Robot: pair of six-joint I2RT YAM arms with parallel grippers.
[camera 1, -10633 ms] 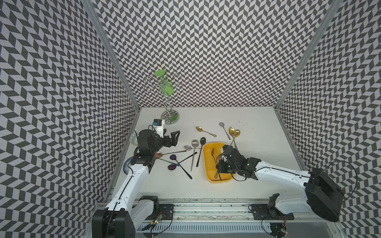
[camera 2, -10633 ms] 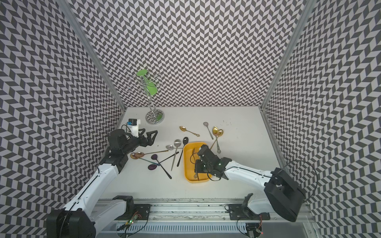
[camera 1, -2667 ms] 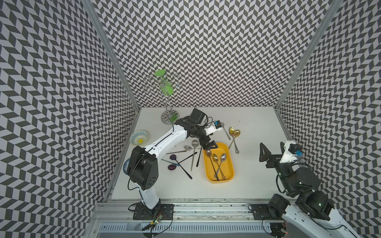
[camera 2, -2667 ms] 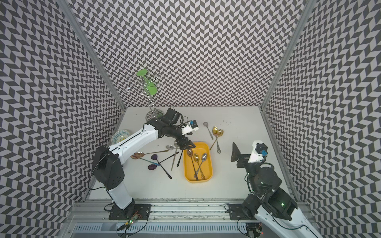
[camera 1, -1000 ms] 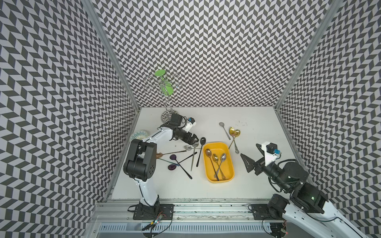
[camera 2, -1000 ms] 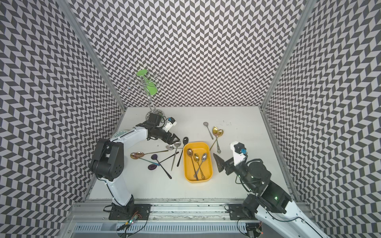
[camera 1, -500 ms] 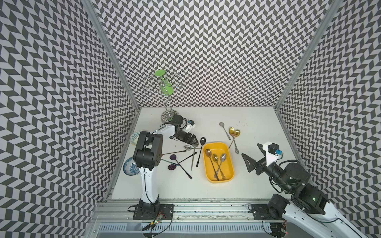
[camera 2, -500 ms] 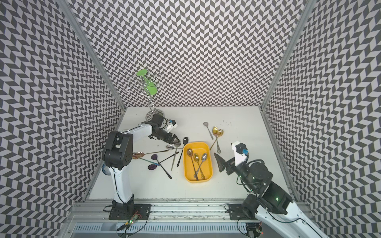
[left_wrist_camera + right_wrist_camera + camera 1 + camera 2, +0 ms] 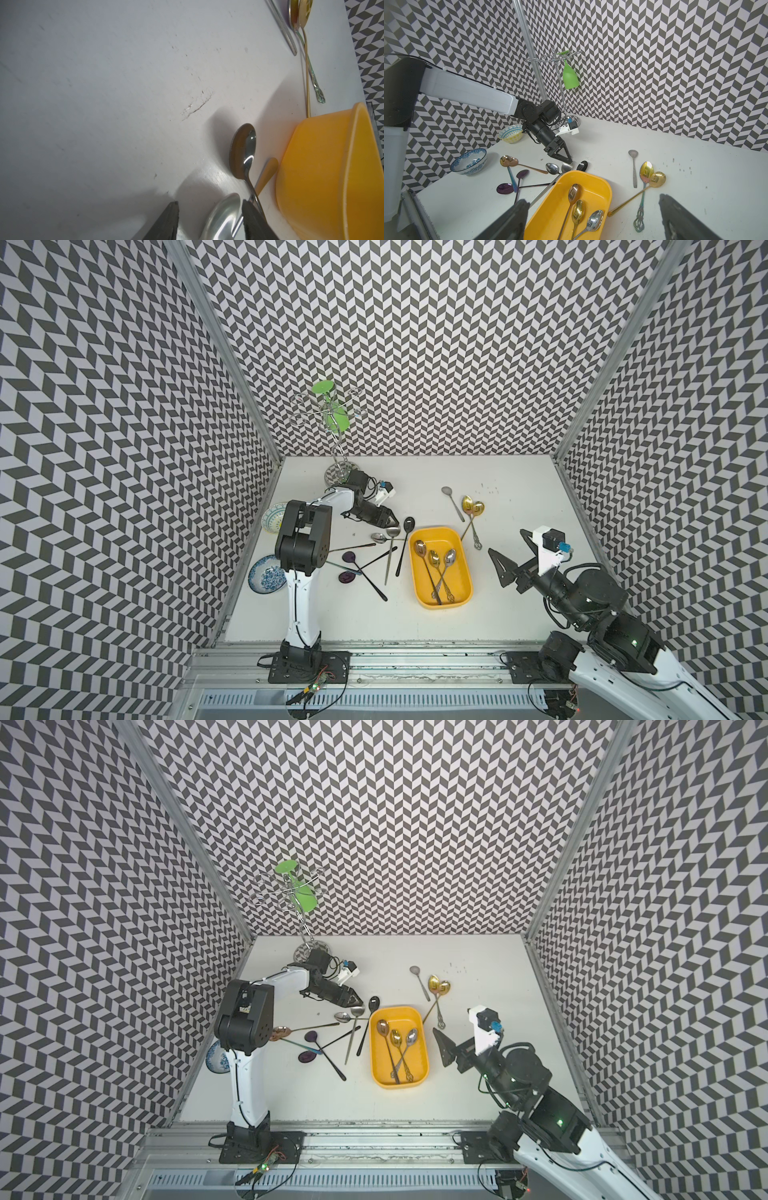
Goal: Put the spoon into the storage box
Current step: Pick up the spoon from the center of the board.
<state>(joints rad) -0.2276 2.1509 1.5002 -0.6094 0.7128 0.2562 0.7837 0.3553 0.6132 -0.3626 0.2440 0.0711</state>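
Spoon: silver spoon [image 9: 392, 532] lies flat on the table [image 9: 519, 472]; its bowl is just off the 10 o'clock corner of the storage box [image 9: 462, 572] and its handle runs toward 6 o'clock.
Left gripper [image 9: 209, 202]: you have it low over that bowl with the jaws partly apart and straddling it. One finger [image 9: 252, 218] sits at the bowl's edge and the other stands clear, so nothing is clamped.
Right gripper [image 9: 506, 541]: jaws spread wide and empty, hovering above the table at 3 o'clock of the box.
Box contents: three spoons [image 9: 436, 568] lie inside the yellow tub, their handles crossing toward its 6 o'clock end.
Black spoon [image 9: 409, 524]: lies between the silver spoon and the box wall, bowl end toward 12 o'clock.
Loose spoons: gold pair [image 9: 473, 506] and a plain one [image 9: 447, 491] lie at 1 o'clock of the box; dark spoons [image 9: 348, 558] lie crossed at 9 o'clock.
Bowls: two bowls [image 9: 266, 574] stand by the wall, farther out at 9 o'clock.
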